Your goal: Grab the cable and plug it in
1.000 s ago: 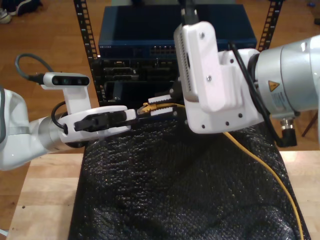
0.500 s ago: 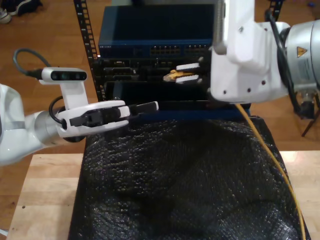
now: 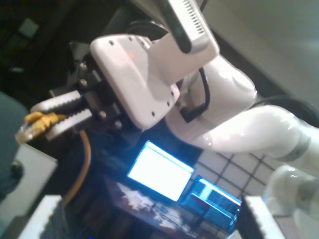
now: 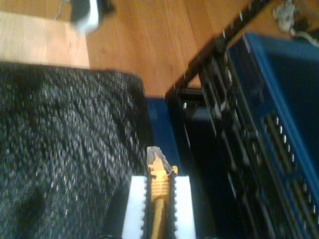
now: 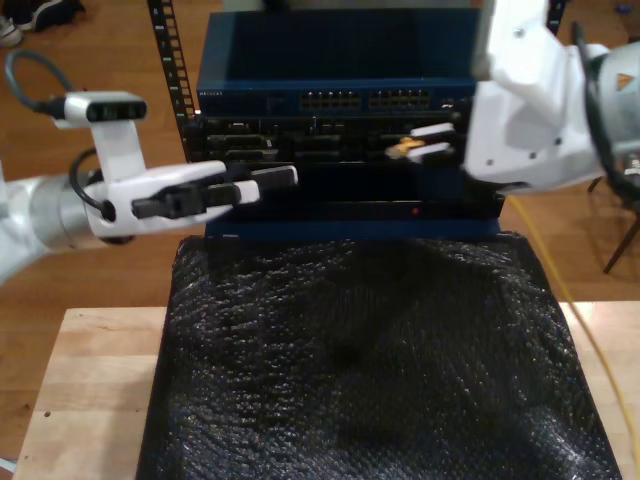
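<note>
The rack (image 5: pixel 340 110) is standing just ahead of both grippers, its blue switch (image 5: pixel 340 70) on top, and the black mat (image 5: pixel 370 370) is lying below them. My second gripper (image 5: pixel 432 143) is pinching the cable (image 5: pixel 402 150) just behind its plug (image 4: pixel 157 158); the cable's long axis is running along the fingers (image 4: pixel 183 209), plug tip pointing out past them toward the rack face, the yellow length trailing back under the arm. My first gripper (image 5: pixel 268 181) is holding nothing, jaws apart, pointing toward the second.
</note>
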You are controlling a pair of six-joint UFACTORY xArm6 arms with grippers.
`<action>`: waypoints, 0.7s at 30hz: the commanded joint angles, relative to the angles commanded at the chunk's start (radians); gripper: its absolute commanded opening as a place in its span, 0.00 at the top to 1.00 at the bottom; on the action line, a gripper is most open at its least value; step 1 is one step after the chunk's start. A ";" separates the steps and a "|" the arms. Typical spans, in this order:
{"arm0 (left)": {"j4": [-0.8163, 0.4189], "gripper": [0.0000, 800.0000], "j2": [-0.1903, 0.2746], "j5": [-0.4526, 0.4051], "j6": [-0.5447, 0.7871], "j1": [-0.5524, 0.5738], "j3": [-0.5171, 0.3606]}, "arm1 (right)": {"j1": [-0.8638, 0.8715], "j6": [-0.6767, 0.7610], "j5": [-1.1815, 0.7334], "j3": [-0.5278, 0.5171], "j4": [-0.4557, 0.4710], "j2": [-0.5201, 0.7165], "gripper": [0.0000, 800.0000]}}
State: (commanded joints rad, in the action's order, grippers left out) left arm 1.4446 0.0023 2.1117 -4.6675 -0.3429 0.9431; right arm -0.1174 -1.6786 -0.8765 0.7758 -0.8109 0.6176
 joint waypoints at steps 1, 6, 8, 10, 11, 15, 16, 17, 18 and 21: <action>-0.020 0.01 0.000 -0.002 0.002 -0.006 0.021 | 0.020 0.002 -0.015 0.002 0.000 -0.002 1.00; -0.124 0.01 0.000 -0.038 0.005 -0.025 0.104 | 0.068 0.043 -0.072 0.000 0.014 -0.002 1.00; -0.163 0.01 0.000 -0.064 0.005 -0.044 0.137 | 0.075 0.051 -0.086 0.000 0.026 -0.003 1.00; -0.209 0.01 0.000 -0.089 0.006 -0.057 0.166 | 0.086 0.052 -0.097 -0.002 0.040 -0.009 1.00; -0.241 0.01 0.000 -0.101 0.011 -0.060 0.178 | 0.092 0.052 -0.100 -0.003 0.046 -0.011 1.00; -0.374 0.01 0.002 -0.130 0.064 -0.078 0.222 | 0.104 0.089 -0.103 -0.006 0.075 -0.031 1.00; -0.399 0.01 0.002 -0.141 0.081 -0.092 0.229 | 0.104 0.098 -0.106 -0.006 0.089 -0.037 1.00; -0.419 0.01 0.002 -0.152 0.098 -0.107 0.233 | 0.104 0.107 -0.107 -0.006 0.107 -0.044 1.00; -0.434 0.01 0.002 -0.163 0.114 -0.120 0.239 | 0.106 0.118 -0.107 -0.006 0.121 -0.048 1.00; -0.499 0.01 0.002 -0.175 0.161 -0.152 0.262 | 0.104 0.147 -0.107 -0.008 0.155 -0.052 1.00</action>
State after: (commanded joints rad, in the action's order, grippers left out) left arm 0.9459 0.0038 1.9367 -4.5064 -0.4948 1.2054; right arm -0.0130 -1.5313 -0.9839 0.7681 -0.6559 0.5654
